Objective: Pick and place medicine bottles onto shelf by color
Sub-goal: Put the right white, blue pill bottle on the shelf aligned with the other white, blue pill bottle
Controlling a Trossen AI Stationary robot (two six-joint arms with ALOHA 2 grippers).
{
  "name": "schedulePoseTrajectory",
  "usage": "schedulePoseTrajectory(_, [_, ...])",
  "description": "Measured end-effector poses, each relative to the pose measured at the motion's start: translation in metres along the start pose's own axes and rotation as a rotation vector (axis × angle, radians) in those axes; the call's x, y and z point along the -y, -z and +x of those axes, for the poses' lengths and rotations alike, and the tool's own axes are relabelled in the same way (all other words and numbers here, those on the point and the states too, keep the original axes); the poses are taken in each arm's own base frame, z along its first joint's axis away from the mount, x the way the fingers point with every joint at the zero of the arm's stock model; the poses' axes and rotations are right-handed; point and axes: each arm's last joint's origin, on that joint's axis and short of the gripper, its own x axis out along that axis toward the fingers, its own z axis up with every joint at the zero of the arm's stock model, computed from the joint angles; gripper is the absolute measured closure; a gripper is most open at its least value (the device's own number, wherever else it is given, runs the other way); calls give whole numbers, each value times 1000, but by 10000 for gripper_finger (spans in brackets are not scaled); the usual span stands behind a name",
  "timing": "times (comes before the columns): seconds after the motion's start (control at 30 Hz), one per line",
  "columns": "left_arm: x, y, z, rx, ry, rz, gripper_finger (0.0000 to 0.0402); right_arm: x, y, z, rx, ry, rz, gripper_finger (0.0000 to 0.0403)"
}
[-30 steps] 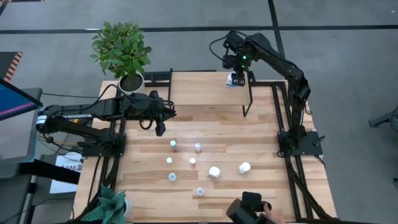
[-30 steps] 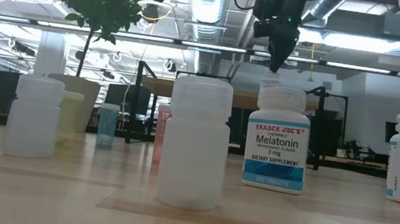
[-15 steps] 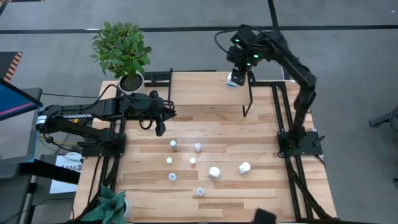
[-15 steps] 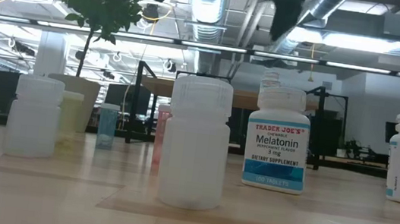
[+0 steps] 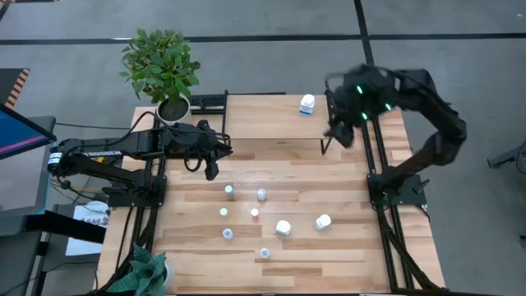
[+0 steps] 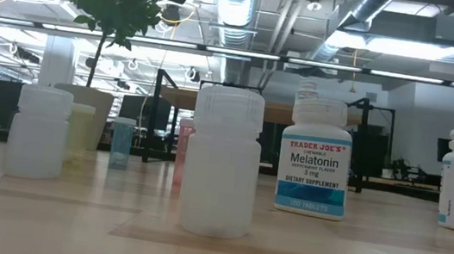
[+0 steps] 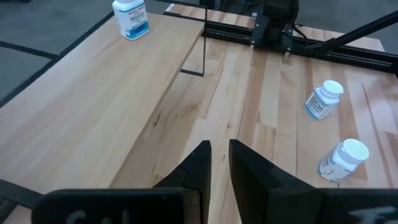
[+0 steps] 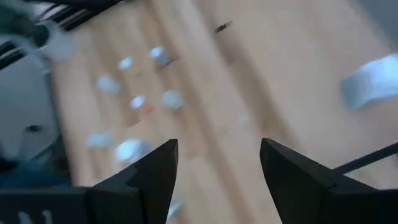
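One white medicine bottle (image 5: 306, 104) stands on the far right corner of the shelf (image 5: 271, 119); it also shows in the left wrist view (image 7: 131, 17) and the low view (image 6: 307, 89). Two white bottles (image 5: 283, 228) (image 5: 323, 221) and several small vials (image 5: 229, 191) stand on the table nearer the front. My right gripper (image 5: 335, 131) (image 8: 217, 155) is open and empty, in the air by the shelf's right end. My left gripper (image 5: 212, 168) (image 7: 221, 158) is shut and empty, above the table left of the vials.
A potted plant (image 5: 162, 70) stands at the table's far left corner and another plant (image 5: 144, 271) at the near left. The shelf's thin black legs (image 5: 329, 141) stand close to my right gripper. The arm bases sit at the table's left and right edges.
My right gripper has risen off the white bottle on the shelf and swung toward the table's right and near side, moving fast. The bottle stays standing on the shelf's far right corner.
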Motion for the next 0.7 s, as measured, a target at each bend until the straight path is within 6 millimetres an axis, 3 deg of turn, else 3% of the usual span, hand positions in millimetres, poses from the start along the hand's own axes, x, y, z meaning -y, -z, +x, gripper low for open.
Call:
schedulePoseTrajectory(0.37, [0,0,0,-1,0,-6,359,-53,85,25,-291,-63,93,152])
schedulePoseTrajectory(0.53, [0,0,0,0,0,-54,359,-75,113,40,-388,-43,58,152])
schedulePoseTrajectory(0.7, [0,0,0,0,0,-114,359,-95,137,57,-371,-28,-26,152])
